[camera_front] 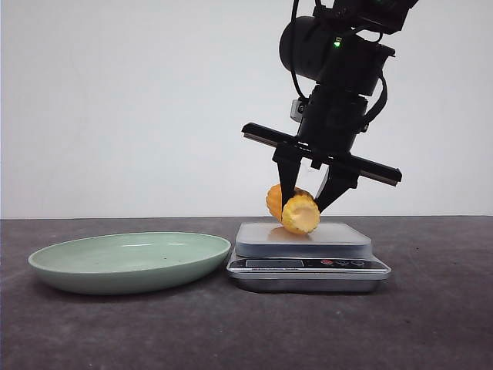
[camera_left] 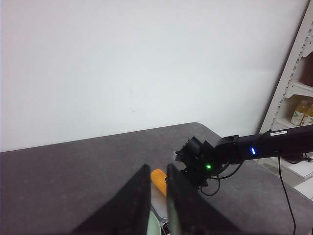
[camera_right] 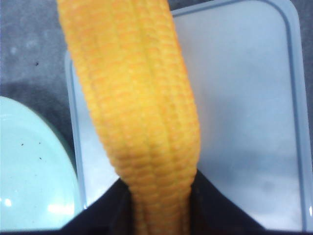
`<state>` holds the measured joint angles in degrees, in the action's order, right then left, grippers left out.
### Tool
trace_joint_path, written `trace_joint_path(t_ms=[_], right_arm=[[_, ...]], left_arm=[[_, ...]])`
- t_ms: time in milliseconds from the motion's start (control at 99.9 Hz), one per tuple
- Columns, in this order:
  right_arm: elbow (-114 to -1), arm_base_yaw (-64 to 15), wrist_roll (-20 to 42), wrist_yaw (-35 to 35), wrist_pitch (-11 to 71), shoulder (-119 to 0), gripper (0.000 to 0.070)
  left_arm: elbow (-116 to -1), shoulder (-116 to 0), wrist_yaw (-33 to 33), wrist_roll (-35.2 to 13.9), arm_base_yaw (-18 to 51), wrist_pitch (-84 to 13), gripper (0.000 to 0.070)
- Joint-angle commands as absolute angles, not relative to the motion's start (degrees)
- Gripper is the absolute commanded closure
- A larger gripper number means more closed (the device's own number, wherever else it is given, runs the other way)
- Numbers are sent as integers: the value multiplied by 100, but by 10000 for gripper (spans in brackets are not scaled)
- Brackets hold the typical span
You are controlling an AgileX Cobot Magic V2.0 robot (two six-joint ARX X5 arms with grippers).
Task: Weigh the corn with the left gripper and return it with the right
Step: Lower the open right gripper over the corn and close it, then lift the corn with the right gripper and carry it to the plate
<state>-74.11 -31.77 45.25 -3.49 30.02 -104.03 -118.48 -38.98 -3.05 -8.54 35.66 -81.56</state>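
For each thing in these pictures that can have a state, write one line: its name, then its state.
corn: gripped near one end, over the scale platform; contact with it unclear.
right gripper: shut on the corn, above the scale.
left gripper: fingers close together, holding nothing, away from the scale.
scale: on the table; display unreadable.
plate: on the table beside the scale, empty.

My right arm [camera_front: 339, 69] is all black, bulky round joint, green light lit, black cables looping at the side, flat crossbar above two tapered black fingers [camera_front: 289, 173]; blue light farther up the arm in left wrist view
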Motion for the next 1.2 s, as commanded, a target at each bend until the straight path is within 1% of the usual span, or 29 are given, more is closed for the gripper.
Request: trace_joint_path(t_ms=[0,150,320,501,611,691,841,931,1051,1191], right_arm=[[-7542,-3210,4206,-338,3011,-10462,700],[-7859,-3245,3701,-134,2939,-10033,700],[-8462,-3538,3236,-128,2423,-9496,700],[-9225,-4077,3124,-126,2270,-9389,700],[-9279,-4412,3153,-54,2241,-9439,700],[-9277,-4659,3173,58,2412,-9603,700],[-9277,-4930,3588,154,2956,-10088,700],[-9277,-5054,3979,148,3183,-10466,700],[-9277,-5170,4644,128,3306,-10995,700],[-9277,-5214,5306,-154,3304,-11555,700]], left_arm=[[-11977,-3929,-301,-825,3601,-8440,675],[-11977,-3929,-303,-816,3601,-8440,675],[-11977,-3929,-303,-762,3601,-8440,675],[-11939,-3929,-305,-663,3601,-8440,675],[-11939,-3929,-305,-642,3603,-8440,675],[-11937,-3929,-305,-554,3601,-8440,675],[-11928,-3929,-301,-515,3601,-8440,675],[-11928,-3929,-301,-515,3601,-8440,675],[-11928,-3929,-301,-523,3601,-8440,675],[-11931,-3929,-301,-523,3601,-8440,675]])
